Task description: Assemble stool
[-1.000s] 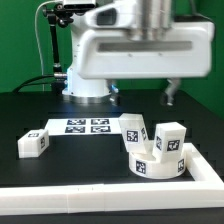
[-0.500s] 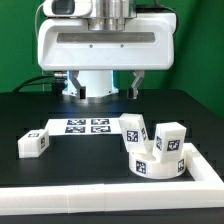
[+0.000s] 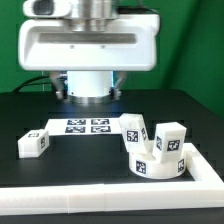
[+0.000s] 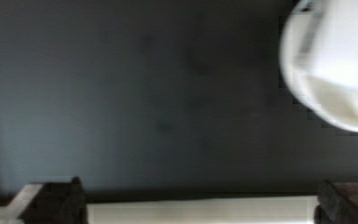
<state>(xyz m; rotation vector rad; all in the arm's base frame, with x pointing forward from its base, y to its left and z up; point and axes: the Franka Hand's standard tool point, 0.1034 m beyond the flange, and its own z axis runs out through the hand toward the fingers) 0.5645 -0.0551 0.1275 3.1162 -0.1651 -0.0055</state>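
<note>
The white round seat (image 3: 160, 164) lies at the exterior view's right, beside the border wall. Two white tagged legs (image 3: 133, 130) (image 3: 171, 138) stand on or against it; I cannot tell which. A third leg (image 3: 33, 142) lies on the black table at the exterior view's left. My gripper (image 3: 90, 87) hangs high above the front of the table, open and empty, far from all the parts. In the wrist view its dark fingertips (image 4: 55, 200) stand wide apart around the gripper's middle (image 4: 202, 203), with nothing between them. A blurred white shape (image 4: 332, 70) shows at one edge.
The marker board (image 3: 85, 126) lies flat mid-table. A long white L-shaped wall (image 3: 100, 196) runs along the front and the exterior view's right. The robot base (image 3: 88, 92) stands at the back. A pale strip (image 4: 202, 216) shows between the fingertips in the wrist view.
The gripper has moved towards the exterior view's left and upward, from above the right side to above the front centre. The stool parts have not moved.
</note>
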